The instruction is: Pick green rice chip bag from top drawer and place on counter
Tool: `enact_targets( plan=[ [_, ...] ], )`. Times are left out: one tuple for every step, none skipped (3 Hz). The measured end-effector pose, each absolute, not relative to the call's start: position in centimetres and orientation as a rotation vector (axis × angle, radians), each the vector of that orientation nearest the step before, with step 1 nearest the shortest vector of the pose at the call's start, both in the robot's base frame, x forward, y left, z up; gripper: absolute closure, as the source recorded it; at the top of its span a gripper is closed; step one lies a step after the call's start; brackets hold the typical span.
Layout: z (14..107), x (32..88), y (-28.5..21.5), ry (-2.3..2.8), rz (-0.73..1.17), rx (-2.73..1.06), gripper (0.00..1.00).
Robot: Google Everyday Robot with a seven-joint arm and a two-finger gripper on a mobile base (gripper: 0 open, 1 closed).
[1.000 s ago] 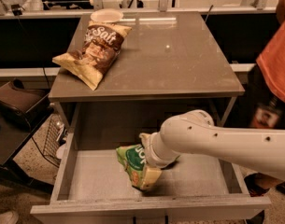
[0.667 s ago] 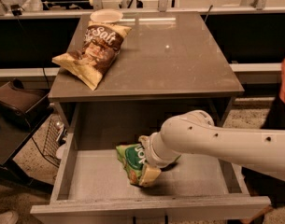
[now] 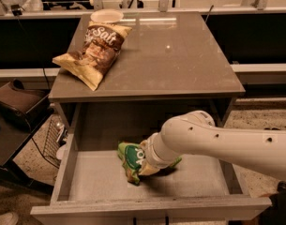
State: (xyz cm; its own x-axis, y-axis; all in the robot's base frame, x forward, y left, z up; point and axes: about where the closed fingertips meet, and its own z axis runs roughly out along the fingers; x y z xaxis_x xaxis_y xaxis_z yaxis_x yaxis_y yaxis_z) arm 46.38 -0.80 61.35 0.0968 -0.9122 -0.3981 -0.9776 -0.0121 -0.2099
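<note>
The green rice chip bag (image 3: 130,161) lies crinkled on the grey bottom of the open top drawer (image 3: 93,181), near its middle. My white arm reaches in from the right, and its wrist end covers the bag's right part. My gripper (image 3: 151,161) is at the bag, down inside the drawer, mostly hidden behind the wrist. The counter (image 3: 175,64) is the glossy grey-brown top above the drawer.
A larger brown-and-yellow "Salt" chip bag (image 3: 95,50) lies on the counter's left side, with a white dish (image 3: 107,15) behind it. A wire basket (image 3: 52,136) and a dark seat (image 3: 18,104) stand left of the cabinet. A rail with shelving runs behind.
The orange-clad person at the right edge has left the view. My arm and the green bag have hardly moved.
</note>
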Motion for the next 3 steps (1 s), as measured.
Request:
enact_targets(
  plan=[
    [61.4, 46.3, -0.8, 1.847, 0.206, -1.959, 1.00],
    [61.5, 46.3, -0.8, 1.844, 0.208, -1.958, 1.00],
    [65.2, 45.9, -1.3, 1.813, 0.176, -1.960, 1.00]
  ],
)
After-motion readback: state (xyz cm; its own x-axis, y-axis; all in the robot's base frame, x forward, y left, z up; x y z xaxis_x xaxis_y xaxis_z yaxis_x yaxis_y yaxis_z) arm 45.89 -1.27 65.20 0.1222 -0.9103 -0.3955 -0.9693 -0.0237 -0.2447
